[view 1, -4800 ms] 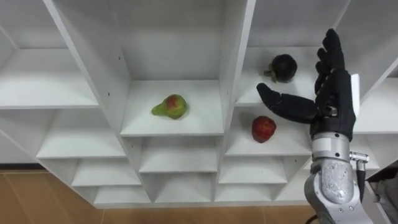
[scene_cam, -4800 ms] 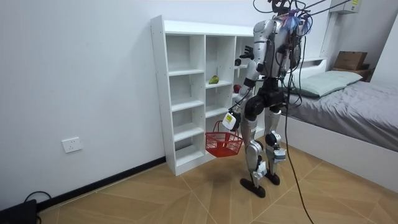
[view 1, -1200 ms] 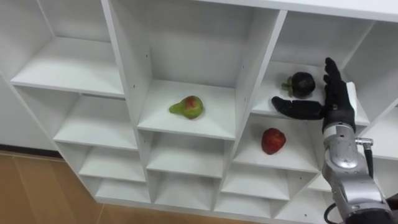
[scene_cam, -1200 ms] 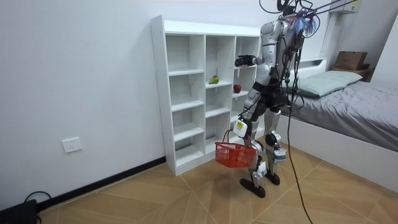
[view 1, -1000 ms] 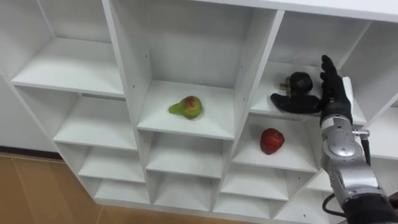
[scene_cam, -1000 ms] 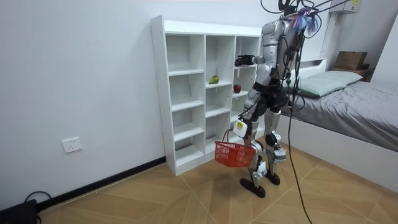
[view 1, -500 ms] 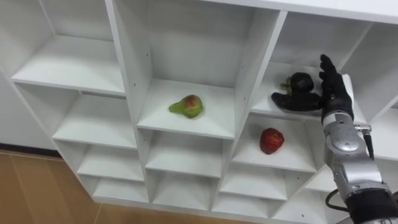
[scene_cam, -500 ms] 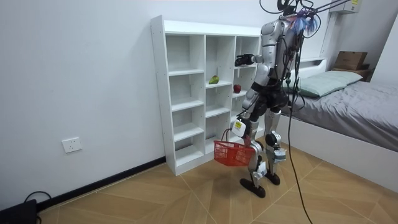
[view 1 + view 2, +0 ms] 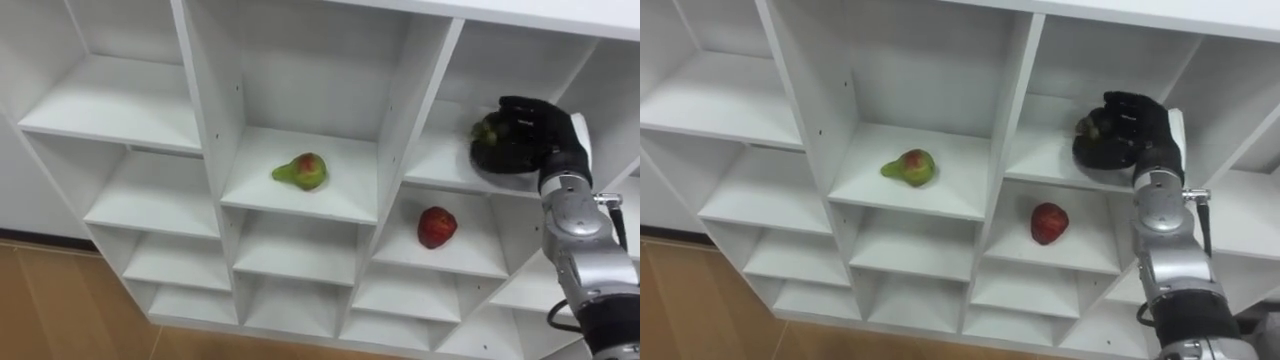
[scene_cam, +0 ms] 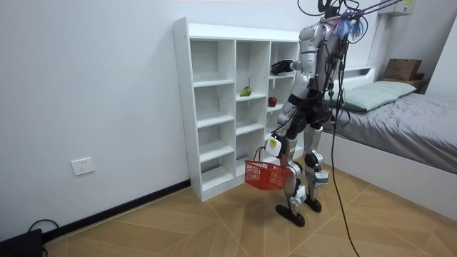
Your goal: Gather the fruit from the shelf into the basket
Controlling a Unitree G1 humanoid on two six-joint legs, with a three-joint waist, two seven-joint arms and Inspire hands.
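On the shelf, right hand now seemingly grips dark fruit

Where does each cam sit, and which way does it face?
Left eye view: on the robot's head, facing the white closet with a pear and a red apple; the right hand, with its forearm, is curled round a dark fruit.
Right eye view: beside the left eye, same aim, same hand and forearm.
Room view: standing off in the room, sees the whole robot before the closet; its left hand carries a red basket.
Shared: both eye views show the closet, fruits and right hand.
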